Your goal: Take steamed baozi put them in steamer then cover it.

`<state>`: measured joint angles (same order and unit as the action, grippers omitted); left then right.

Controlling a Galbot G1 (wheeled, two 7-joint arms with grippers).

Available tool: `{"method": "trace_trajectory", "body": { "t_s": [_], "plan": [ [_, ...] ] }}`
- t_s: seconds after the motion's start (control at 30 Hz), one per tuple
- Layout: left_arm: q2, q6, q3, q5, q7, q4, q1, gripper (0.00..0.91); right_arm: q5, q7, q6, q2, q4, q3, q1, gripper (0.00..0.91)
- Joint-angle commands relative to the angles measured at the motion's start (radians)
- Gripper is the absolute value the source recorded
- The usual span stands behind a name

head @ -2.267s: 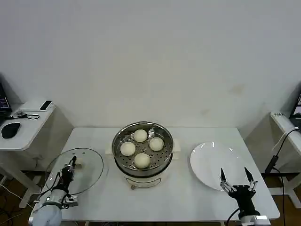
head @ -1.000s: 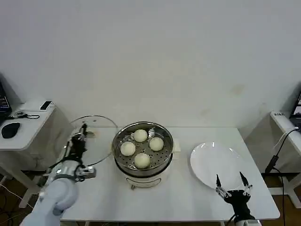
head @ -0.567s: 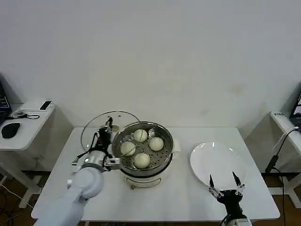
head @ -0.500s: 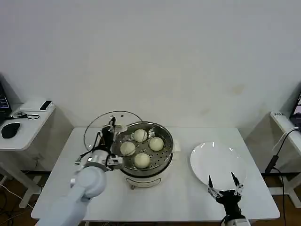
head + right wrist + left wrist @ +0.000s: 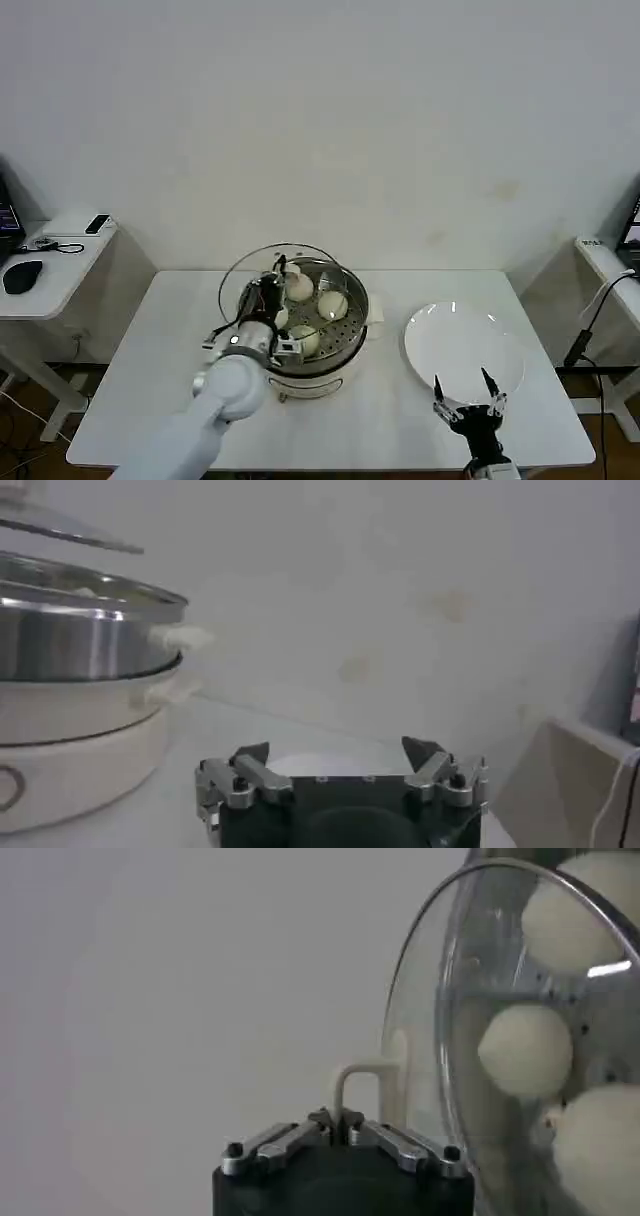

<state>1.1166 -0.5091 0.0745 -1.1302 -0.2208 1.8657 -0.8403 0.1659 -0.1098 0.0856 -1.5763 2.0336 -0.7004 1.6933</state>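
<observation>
While four cream-white dough buns [image 5: 333, 304] sit inside the shiny steel steamer [image 5: 345, 335], the left gripper [image 5: 273, 288], clamped on its handle, holds the clear glass lid [image 5: 262, 275] off-centre above. Covering is in hand; centring and lowering seem next. Right gripper [image 5: 463, 389] idles spread, empty, beside the white plate [image 5: 465, 335].

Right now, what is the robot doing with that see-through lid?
The left tool holds the round clear glass lid by its cream handle, above the shiny steel steamer pot and not yet seated. Four cream-white buns sit inside the pot. The right tool waits, open, by the flat white plate.
</observation>
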Motion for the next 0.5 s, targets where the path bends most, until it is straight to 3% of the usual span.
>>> {"method": "trace_trajectory", "body": {
  "t_s": [0.03,0.5],
  "plan": [
    [0.033,-0.009,0.057,-0.021,-0.011,-0.016,0.011,0.0,0.013,-0.002,-0.004,-0.003,-0.008,0.012,-0.003,0.907],
    [0.038,-0.003,0.071,-0.033,-0.008,-0.017,-0.007,0.0,0.017,-0.002,-0.003,-0.004,-0.018,0.025,-0.004,0.907]
  ]
}}
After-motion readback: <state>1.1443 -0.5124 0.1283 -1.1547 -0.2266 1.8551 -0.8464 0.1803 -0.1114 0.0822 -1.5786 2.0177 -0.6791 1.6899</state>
